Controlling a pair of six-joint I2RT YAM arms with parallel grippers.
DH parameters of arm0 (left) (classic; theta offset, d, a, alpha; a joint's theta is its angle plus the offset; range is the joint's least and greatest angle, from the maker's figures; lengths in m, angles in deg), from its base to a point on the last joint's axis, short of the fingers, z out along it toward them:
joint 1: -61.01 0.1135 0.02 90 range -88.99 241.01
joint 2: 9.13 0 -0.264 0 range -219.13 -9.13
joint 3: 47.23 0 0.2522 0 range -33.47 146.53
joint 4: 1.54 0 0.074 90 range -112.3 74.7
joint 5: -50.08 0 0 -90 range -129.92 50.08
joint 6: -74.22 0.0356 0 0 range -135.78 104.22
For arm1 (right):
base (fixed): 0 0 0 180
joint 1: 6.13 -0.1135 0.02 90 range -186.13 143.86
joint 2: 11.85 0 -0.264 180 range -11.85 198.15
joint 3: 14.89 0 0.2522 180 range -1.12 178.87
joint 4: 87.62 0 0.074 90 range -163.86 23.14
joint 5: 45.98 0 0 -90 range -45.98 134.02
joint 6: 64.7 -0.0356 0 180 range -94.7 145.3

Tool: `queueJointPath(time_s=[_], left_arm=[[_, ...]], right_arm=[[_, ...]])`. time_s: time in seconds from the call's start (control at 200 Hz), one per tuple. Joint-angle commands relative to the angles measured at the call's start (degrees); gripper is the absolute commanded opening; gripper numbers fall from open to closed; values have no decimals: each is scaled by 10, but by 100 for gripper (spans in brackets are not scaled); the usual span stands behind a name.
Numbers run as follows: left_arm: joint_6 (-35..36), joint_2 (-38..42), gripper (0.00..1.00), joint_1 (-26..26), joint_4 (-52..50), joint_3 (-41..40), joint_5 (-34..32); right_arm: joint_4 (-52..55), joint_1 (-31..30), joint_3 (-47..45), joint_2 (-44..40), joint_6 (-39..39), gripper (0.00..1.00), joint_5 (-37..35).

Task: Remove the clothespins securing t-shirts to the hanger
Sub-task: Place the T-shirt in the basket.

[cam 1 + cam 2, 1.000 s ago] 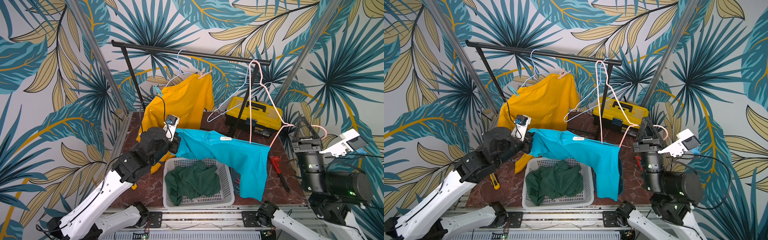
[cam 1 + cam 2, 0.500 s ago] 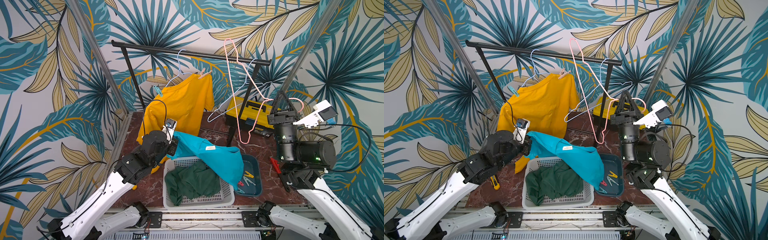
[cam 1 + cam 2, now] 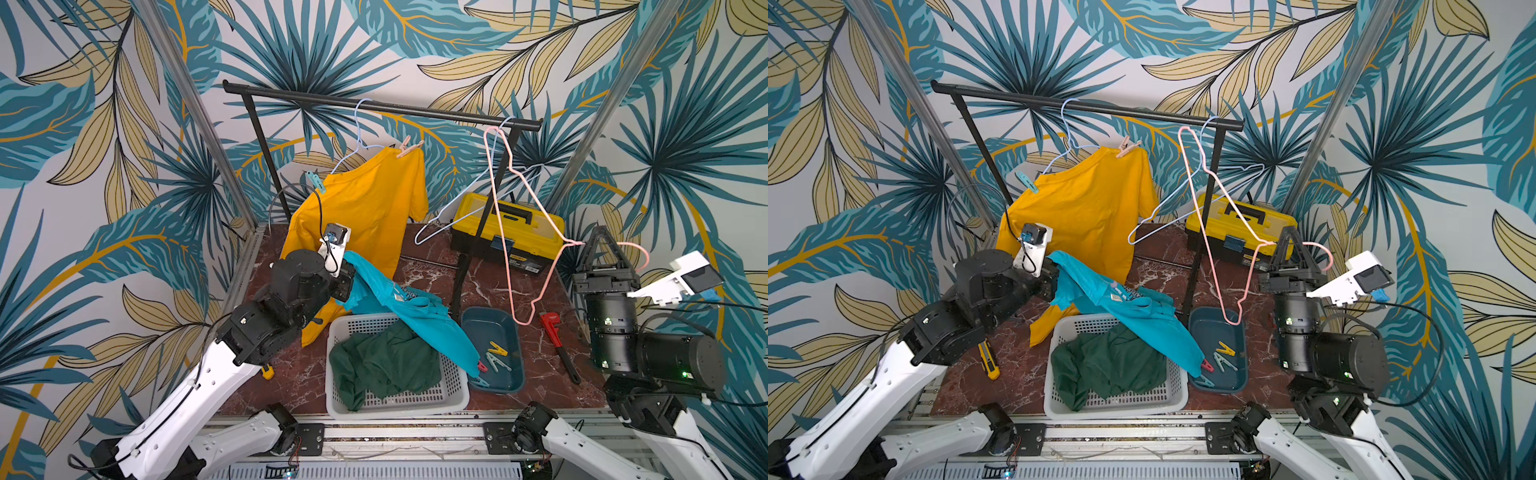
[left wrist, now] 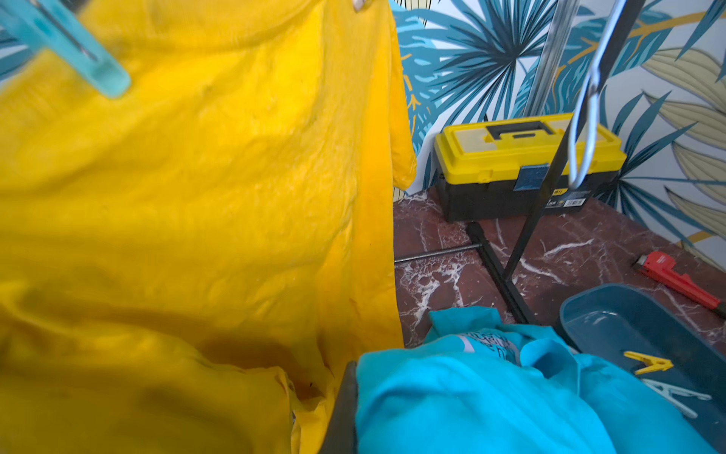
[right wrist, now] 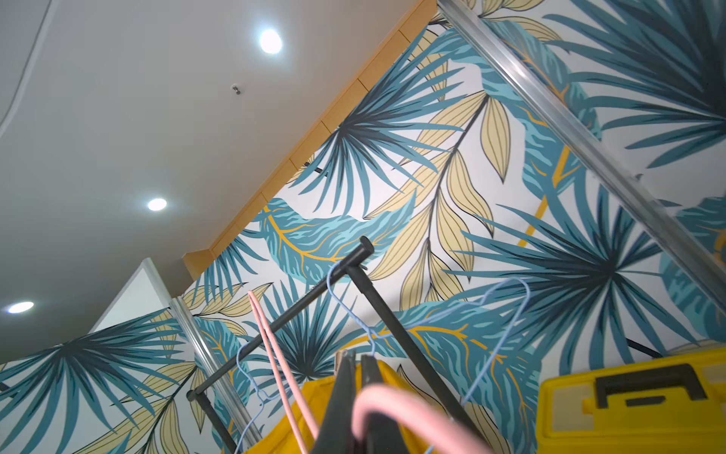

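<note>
Palm-leaf wallpaper backs a dark red marble tabletop [image 3: 428, 266] with a black metal clothes rail [image 3: 374, 106]. A small tan spring clothespin [image 3: 409, 146] and a teal spring clothespin [image 3: 316, 181] clip the golden yellow cloth t-shirt [image 3: 365, 216] to its pale blue wire hanger [image 3: 356, 124] on the rail. Four loose clothespins [image 3: 494, 359] lie in the dark blue plastic tray [image 3: 490, 328]. The left gripper [image 3: 348, 282] is clamped on the turquoise t-shirt [image 3: 399, 299]. That shirt trails over the white mesh basket [image 3: 395, 409] holding the dark green t-shirt [image 3: 386, 365], and its hem reaches the tray. Released from here, it may slide off the rim and sweep pegs out. The right gripper [image 3: 593, 242] is closed on the bare pink wire hanger [image 3: 502, 232], whose far corner sits close to the rail end. A swing could snag the rail or the empty blue hanger [image 3: 440, 227] and jolt the yellow shirt.
</note>
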Motion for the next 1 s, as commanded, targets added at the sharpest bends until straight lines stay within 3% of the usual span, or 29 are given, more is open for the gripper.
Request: queueJointPath(time_s=[0.0, 0.24, 0.496, 0.631, 0.996], left_arm=[[7, -25, 0, 5, 18, 72, 17], [4, -105, 0, 5, 26, 248, 53], [-54, -139, 0, 5, 64, 350, 154], [-69, -127, 0, 5, 99, 346, 236], [-112, -83, 0, 5, 110, 361, 263]], right_arm=[[83, 1, -39, -39, -30, 0, -37], [185, 1, -42, -78, -60, 0, -37], [200, 1, -65, -97, -63, 0, -40], [213, 1, -70, -99, -74, 0, -49], [226, 1, -84, -105, -90, 0, -53]])
